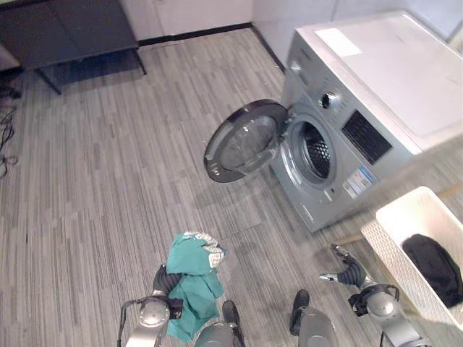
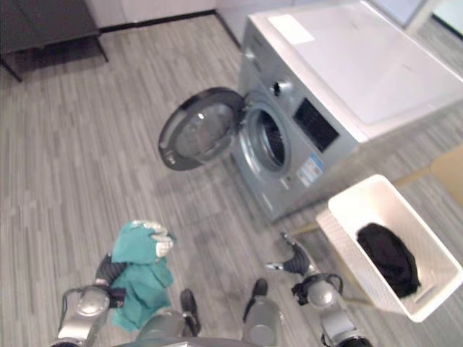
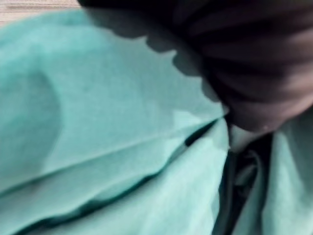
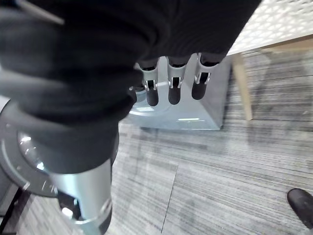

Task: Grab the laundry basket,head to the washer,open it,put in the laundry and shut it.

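Holding a teal garment [image 1: 192,283] bunched in my left hand [image 1: 165,280], whose fingers curl into the cloth, I face the front-loading washer [image 1: 347,119] at two o'clock, its round door [image 1: 243,140] swung wide. My right hand [image 1: 349,269] hangs empty with fingers straight. The white laundry basket [image 1: 391,249] at four o'clock holds a black garment [image 1: 432,266].

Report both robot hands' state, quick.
Left robot hand: shut on the teal garment.
Right robot hand: open, holding nothing.
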### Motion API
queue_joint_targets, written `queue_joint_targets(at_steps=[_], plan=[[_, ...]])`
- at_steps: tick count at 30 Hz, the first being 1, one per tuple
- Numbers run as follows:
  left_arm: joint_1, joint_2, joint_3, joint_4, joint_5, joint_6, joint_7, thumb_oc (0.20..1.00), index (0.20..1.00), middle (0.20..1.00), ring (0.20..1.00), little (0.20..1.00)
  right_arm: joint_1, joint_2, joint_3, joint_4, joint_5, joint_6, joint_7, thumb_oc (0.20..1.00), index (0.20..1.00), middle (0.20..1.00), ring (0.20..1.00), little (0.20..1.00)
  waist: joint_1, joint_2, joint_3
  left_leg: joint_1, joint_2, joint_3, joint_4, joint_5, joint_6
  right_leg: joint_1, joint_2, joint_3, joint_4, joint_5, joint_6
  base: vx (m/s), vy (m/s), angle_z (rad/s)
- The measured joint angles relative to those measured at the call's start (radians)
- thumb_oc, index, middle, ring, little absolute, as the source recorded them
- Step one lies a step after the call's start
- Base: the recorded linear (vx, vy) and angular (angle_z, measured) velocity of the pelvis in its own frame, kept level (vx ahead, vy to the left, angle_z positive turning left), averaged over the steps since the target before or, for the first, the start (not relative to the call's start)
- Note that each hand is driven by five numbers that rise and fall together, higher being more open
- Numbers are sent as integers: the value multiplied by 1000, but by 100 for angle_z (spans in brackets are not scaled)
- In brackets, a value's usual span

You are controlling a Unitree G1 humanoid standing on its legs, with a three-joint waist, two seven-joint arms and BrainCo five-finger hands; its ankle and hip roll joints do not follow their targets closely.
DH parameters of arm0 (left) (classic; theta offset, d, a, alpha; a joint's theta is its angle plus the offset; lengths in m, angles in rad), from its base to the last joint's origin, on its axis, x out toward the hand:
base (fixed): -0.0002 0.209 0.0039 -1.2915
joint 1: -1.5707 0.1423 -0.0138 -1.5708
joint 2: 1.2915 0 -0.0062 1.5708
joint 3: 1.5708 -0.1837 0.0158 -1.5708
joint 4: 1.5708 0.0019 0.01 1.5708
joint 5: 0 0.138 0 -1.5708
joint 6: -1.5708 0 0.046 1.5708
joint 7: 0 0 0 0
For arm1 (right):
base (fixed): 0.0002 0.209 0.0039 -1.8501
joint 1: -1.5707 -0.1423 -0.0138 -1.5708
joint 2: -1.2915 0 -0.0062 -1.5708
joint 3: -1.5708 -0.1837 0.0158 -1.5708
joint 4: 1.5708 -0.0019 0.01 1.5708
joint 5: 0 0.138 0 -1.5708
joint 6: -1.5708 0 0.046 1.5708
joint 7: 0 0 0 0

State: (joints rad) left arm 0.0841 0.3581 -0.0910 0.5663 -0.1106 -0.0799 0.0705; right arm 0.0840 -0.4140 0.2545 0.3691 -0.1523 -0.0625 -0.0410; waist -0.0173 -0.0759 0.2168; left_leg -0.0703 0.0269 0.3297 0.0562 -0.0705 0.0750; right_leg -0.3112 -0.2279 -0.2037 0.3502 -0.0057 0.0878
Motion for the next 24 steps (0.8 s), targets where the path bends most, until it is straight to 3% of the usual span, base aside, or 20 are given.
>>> queue_joint_targets(at_steps=[1,2,4,6,7,8,11,12,14,16,17,18,19,21,22,23,24], plan=[[-30,2,-4,33,0,2,9,200,200,200,200,200,-24,3,1,-1,0,-4,-1,1000,1000,1000,1000,1000,-16,2,7,26,-3,-38,-33,8,5,-36,100,101,4,-48,-12,205,0,57],[-43,4,-26,41,1,2,8,200,200,200,200,200,-23,1,-1,0,1,-4,-1,1000,1000,1000,1000,1000,-17,5,14,46,-6,-39,-47,28,-4,-49,119,67,-29,-47,-13,234,-14,63],[-60,1,-47,39,5,0,7,200,200,200,200,200,-23,-1,-2,1,1,-4,-2,1000,1000,1000,1000,1000,-31,-5,24,76,-19,-80,-71,10,11,-100,150,29,-118,-28,4,271,-13,58],[-67,-4,-67,38,6,0,2,200,200,200,200,200,-17,0,-1,5,1,-3,-3,1000,1000,1000,1000,1000,-54,-6,34,105,-31,-121,-93,16,1,-122,147,16,-204,-12,23,236,-56,77],[-54,-3,-70,38,7,1,-6,200,200,200,200,200,-15,2,0,6,1,-2,-2,1000,1000,1000,1000,1000,-52,-17,40,155,-41,-123,-112,5,-29,-113,128,-59,-270,-7,30,368,-120,63],[-45,-2,-70,35,8,1,-7,200,200,200,200,200,-4,2,-2,7,1,-1,-2,1000,1000,1000,1000,1000,-54,-22,41,177,-44,-130,-111,-11,-45,-99,113,-93,-273,-8,29,415,-108,41],[-15,-2,-102,-11,29,3,-12,200,200,200,200,200,1,-3,-4,27,1,-1,1,1000,1000,1000,1000,1000,-46,20,48,228,0,-153,-88,-82,-72,-58,129,-170,-217,60,-11,165,-87,18],[-13,-5,-110,-36,50,0,-29,200,200,200,200,200,1,-9,-5,26,1,-1,2,1000,1000,1000,1000,1000,-39,29,46,238,30,-148,-67,-81,-82,-46,155,-162,-196,105,-51,336,-219,35],[-42,-9,-142,-38,57,1,-45,200,200,200,200,200,-4,-13,-5,44,1,-3,4,1000,1000,1000,1000,1000,-63,26,46,224,66,-150,48,-63,-125,7,180,-153,-198,93,-81,291,-191,49],[-47,-22,-157,-39,70,-1,-58,200,200,200,200,200,-6,-20,-6,39,1,-10,3,1000,1000,1000,1000,1000,-60,15,39,158,99,-127,297,-45,-153,90,209,-129,-246,75,-110,160,-98,-1],[-43,-27,-158,-38,81,-2,-61,200,200,200,200,200,-14,-27,-5,38,1,-15,3,1000,1000,1000,1000,1000,-56,13,35,98,117,-129,440,-37,-174,121,221,-112,-275,72,-141,154,-42,-48],[-46,-35,-159,-36,86,-2,-61,200,200,200,200,200,-21,-37,-5,38,2,-22,2,1000,1000,1000,1000,1000,-57,16,32,51,130,-129,518,-55,-190,141,234,-92,-302,72,-152,152,-7,-56],[-63,-37,-164,-36,87,-3,-61,200,200,200,200,200,-29,-39,-9,40,3,-21,0,1000,1000,1000,1000,1000,-56,6,30,-19,123,-123,516,-97,-185,156,238,-61,-335,79,-151,169,34,-45],[-95,-37,-170,-43,89,-4,-62,200,200,200,200,200,-25,-39,-10,39,5,-17,1,1000,1000,1000,1000,1000,-59,-23,35,-94,79,-132,318,-96,-167,193,245,-18,-398,111,-170,152,64,-55],[-96,-36,-170,-49,92,-4,-62,200,200,200,200,200,-24,-37,-10,39,5,-17,1,1000,1000,1000,1000,1000,-61,-24,35,-110,72,-157,213,-86,-167,221,260,-3,-427,115,-169,168,96,-85],[-98,-35,-170,-48,93,-4,-61,200,200,200,200,200,-23,-37,-2,39,7,-18,6,1000,1000,1000,1000,1000,-60,-26,37,-111,71,-174,127,-51,-160,245,269,12,-430,115,-168,182,120,-90],[-99,-34,-176,-48,94,-5,-62,200,200,200,200,200,-17,-34,19,43,6,-21,4,1000,1000,1000,1000,1000,-61,-26,37,-120,70,-206,50,3,-176,271,281,47,-430,105,-152,255,190,-113]])
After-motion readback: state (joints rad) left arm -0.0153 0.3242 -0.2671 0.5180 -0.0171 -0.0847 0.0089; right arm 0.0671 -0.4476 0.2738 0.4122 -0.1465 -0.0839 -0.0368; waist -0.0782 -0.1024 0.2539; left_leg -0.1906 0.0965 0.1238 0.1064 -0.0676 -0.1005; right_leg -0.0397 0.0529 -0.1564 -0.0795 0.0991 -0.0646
